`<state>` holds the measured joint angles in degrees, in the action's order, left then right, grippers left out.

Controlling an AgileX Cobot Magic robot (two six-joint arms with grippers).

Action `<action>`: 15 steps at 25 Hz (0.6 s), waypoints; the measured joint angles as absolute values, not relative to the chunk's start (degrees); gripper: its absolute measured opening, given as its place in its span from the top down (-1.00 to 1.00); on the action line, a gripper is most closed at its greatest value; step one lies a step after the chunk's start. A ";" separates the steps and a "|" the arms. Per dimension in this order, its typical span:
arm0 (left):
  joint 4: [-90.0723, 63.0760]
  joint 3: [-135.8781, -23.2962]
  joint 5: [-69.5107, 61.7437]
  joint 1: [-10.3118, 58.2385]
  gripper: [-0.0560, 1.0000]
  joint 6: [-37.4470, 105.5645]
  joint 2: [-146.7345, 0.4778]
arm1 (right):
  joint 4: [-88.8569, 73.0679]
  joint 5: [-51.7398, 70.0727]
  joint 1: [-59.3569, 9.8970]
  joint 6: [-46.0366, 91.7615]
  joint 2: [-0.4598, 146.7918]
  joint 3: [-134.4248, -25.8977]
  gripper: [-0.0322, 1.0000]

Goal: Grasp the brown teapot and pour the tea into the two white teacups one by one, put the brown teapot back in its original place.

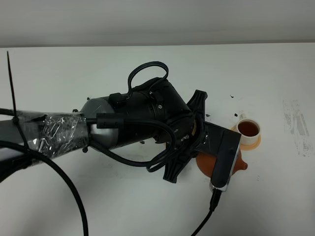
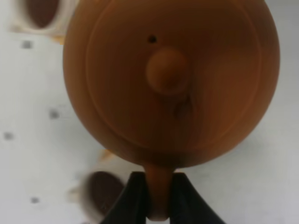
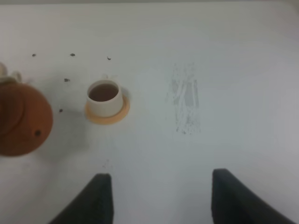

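brown teapot (image 2: 170,79) fills most of the left wrist view, seen from above w/ lid knob and small vent hole showing. left gripper (image 2: 156,198) is pinched tight on its loop handle, dark fingers (image 2: 133,196) pressed either side of the thin brown strip. pot looks lifted off the table, but can't tell for sure.

in the high view the left arm reaches across toward the right side of the white table (image 1: 98,69); only a bit of the pot body and its short spout (image 1: 242,165) peek out beside the wrist cam housing, spout aimed right. just beyond it, one white teacup (image 1: 248,131) sits on an orange coaster (image 1: 256,144), dark tea inside. same cup shows in the right wrist view (image 3: 105,98), upright on its coaster, apart from the pot.

second teacup (image 2: 100,193) is blurry in the left wrist view, beside the gripper and partly under the pot, dark liquid in it, bits of orange coaster at its edge.

right gripper (image 3: 159,196) hangs over bare table, jaws spread wide, nothing between them. grey scuff mark (image 3: 186,100) on the table ahead of it, few dark specks near the cup.
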<state>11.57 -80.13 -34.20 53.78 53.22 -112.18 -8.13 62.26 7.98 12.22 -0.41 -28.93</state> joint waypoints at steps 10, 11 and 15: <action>7.25 -79.76 -33.76 53.78 0.66 49.15 -117.32 | -8.13 62.26 7.98 12.22 -0.41 -28.93 -0.01; 7.05 -79.76 -33.54 53.78 0.66 49.15 -117.81 | -8.13 62.26 7.98 12.22 -0.41 -28.93 -0.01; 6.84 -79.82 -33.40 53.78 0.66 49.02 -118.31 | -8.13 62.26 7.98 12.22 -0.41 -28.93 -0.01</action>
